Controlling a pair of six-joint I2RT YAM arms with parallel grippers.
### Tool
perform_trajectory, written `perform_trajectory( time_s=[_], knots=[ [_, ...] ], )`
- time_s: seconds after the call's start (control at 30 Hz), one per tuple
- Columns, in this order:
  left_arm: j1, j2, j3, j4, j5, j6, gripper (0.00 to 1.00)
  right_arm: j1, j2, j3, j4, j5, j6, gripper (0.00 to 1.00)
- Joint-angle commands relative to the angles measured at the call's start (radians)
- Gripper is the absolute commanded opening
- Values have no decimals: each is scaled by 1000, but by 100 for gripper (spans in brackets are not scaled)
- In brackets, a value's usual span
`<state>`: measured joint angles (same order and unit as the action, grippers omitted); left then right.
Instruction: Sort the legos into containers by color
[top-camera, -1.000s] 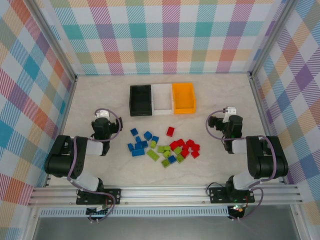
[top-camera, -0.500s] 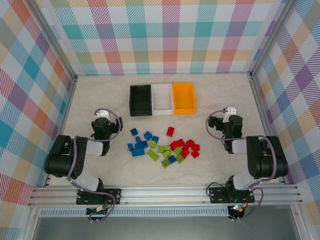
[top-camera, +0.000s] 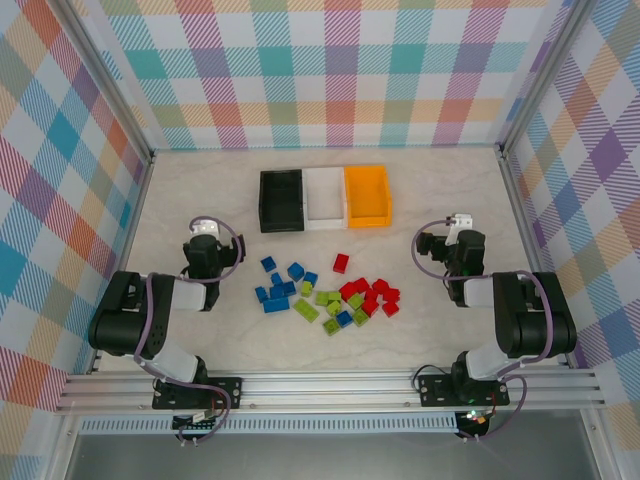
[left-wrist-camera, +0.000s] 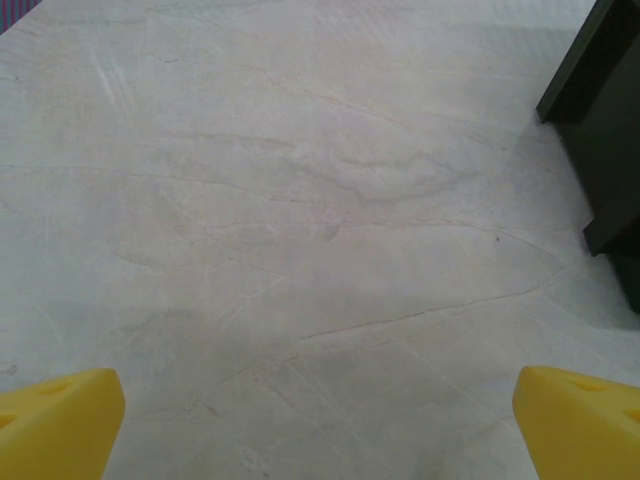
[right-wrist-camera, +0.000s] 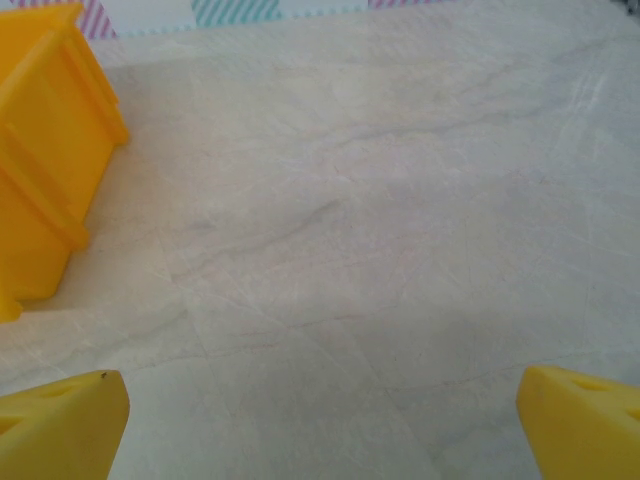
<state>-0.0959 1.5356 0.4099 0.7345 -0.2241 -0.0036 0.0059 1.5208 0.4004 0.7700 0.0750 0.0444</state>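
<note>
Top external: legos (top-camera: 322, 297) lie scattered mid-frame, below black bin (top-camera: 282, 200), white bin (top-camera: 323, 195) and orange bin (top-camera: 366, 195) in a row

Left wrist: left gripper (left-wrist-camera: 320, 430) spread wide, empty; black bin at right edge

Right wrist: right gripper (right-wrist-camera: 320, 425) spread wide, empty; orange bin upper left

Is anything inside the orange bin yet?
From above, the orange bin has a bare floor, with no brick visible inside. Its near wall hides a thin strip of floor along that edge. The red legos lie on the table.
</note>
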Motion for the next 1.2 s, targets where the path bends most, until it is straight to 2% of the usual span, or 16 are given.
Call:
perform_trajectory(
  time_s=[0.0,0.1,0.2,0.27,0.3,0.37,0.4,0.43,0.5,0.53,0.6,0.67,0.8,0.87,1.0,1.17],
  knots=[
    [-1,-128,91,-188,-62,-9,100,1,-69,100,-173,35,16,100],
    [-2,-235,111,-271,-86,-24,100,10,-109,197,-389,87,45,100],
    [-1,-333,114,-265,-104,-77,100,19,-161,272,-563,175,148,100],
    [2,-360,151,-300,-224,-246,100,20,-180,320,-659,245,300,100],
    [5,-370,198,-391,-294,-356,100,19,-186,344,-721,278,403,100],
    [10,-397,304,-686,-407,-592,100,13,-198,417,-951,287,690,100],
    [12,-405,362,-870,-454,-756,100,8,-202,416,-945,210,689,100],
    [22,-407,410,-987,-461,-846,100,9,-209,396,-874,102,638,100],
    [24,-413,427,-960,-384,-740,100,23,-236,362,-822,11,643,100],
    [24,-420,428,-960,-355,-731,100,35,-252,360,-822,-21,629,100],
    [24,-449,420,-966,-288,-749,100,83,-278,388,-890,-34,574,100],
    [15,-477,416,-948,-178,-727,100,175,-293,434,-989,-23,474,100],
    [-75,-487,458,-1050,-83,-706,100,355,-267,493,-1111,-68,356,100],
    [-153,-496,456,-1087,-55,-701,97,436,-204,533,-1153,-98,351,95],
    [-315,-535,379,-1045,-78,-702,100,562,-42,615,-1170,-44,404,89],
    [-360,-536,311,-1044,-34,-736,100,660,133,716,-1200,113,526,85]
  ],
)
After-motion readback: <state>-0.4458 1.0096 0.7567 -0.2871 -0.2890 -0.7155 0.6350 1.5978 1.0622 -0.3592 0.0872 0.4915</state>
